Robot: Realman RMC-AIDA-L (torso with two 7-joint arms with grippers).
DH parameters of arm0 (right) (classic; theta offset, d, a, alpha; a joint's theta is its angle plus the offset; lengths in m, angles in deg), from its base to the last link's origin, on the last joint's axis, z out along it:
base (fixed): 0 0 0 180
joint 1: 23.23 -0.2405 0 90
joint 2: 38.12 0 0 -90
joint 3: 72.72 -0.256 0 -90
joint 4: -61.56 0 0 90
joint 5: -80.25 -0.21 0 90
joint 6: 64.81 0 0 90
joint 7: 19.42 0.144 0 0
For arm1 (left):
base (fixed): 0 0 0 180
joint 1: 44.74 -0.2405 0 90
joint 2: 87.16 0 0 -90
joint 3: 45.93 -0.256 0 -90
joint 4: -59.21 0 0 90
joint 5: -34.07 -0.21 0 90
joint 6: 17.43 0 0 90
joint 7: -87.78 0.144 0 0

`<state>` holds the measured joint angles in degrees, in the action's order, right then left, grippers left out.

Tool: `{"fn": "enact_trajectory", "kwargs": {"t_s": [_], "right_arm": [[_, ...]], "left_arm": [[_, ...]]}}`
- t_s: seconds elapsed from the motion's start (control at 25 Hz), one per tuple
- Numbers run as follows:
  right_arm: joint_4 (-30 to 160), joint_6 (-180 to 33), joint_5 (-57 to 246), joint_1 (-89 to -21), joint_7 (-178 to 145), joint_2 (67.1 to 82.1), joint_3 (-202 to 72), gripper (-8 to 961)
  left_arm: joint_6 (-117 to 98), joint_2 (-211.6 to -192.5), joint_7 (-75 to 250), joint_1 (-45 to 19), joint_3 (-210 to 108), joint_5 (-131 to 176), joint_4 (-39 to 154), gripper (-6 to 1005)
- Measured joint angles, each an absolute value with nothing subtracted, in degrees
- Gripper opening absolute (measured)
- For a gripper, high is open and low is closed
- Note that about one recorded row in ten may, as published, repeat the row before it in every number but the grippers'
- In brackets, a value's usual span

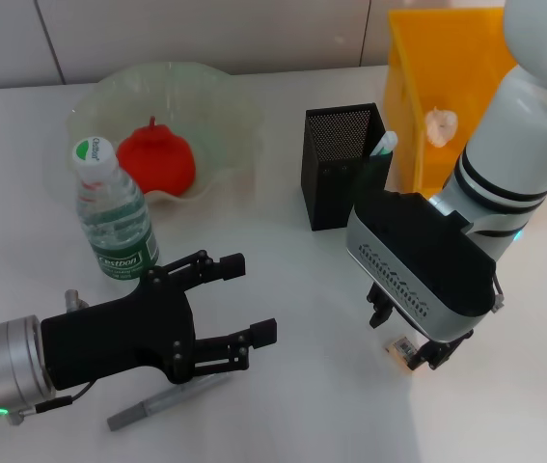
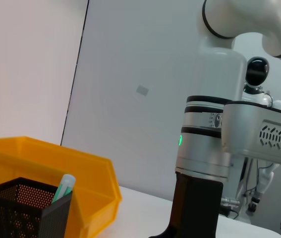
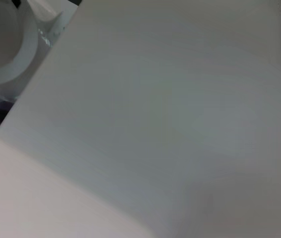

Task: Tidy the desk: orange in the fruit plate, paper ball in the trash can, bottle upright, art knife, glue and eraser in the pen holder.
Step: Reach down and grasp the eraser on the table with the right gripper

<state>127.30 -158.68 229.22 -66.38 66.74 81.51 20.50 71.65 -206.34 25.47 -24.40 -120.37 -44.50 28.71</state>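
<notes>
The orange (image 1: 157,159) lies in the pale-green fruit plate (image 1: 220,92) at the back left. In front of the plate the bottle (image 1: 111,212) stands upright. The black mesh pen holder (image 1: 336,178) holds the white glue stick (image 1: 385,144); both also show in the left wrist view, pen holder (image 2: 21,210) and glue (image 2: 63,186). The paper ball (image 1: 441,125) rests in the yellow trash can (image 1: 447,68). My right gripper (image 1: 406,340) is low over the table, open, with the small beige eraser (image 1: 403,346) between its fingers. My left gripper (image 1: 251,299) hovers open near the front, above the grey art knife (image 1: 157,406).
The yellow trash can (image 2: 93,191) stands to the right of the pen holder. My right arm (image 2: 209,148) fills the right side of the left wrist view. The right wrist view shows mostly bare white tabletop (image 3: 155,124).
</notes>
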Motion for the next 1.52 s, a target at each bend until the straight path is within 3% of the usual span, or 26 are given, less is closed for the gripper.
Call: {"fn": "enact_trajectory", "kwargs": {"t_s": [0.2,0.32,1.52], "right_arm": [[127.6,-159.4,229.2,-66.3,67.0,81.50,20.9,521],[127.6,-159.7,229.2,-66.1,67.5,81.50,21.0,622],[124.7,-157.7,228.4,-66.4,68.3,81.55,21.8,598]], "left_arm": [[71.6,-206.34,25.5,-24.4,-120.4,-44.5,28.7,860],[71.5,-206.34,25.4,-24.4,-120.4,-44.5,28.7,860],[71.7,-206.34,25.5,-24.3,-120.4,-44.1,28.5,860]]}}
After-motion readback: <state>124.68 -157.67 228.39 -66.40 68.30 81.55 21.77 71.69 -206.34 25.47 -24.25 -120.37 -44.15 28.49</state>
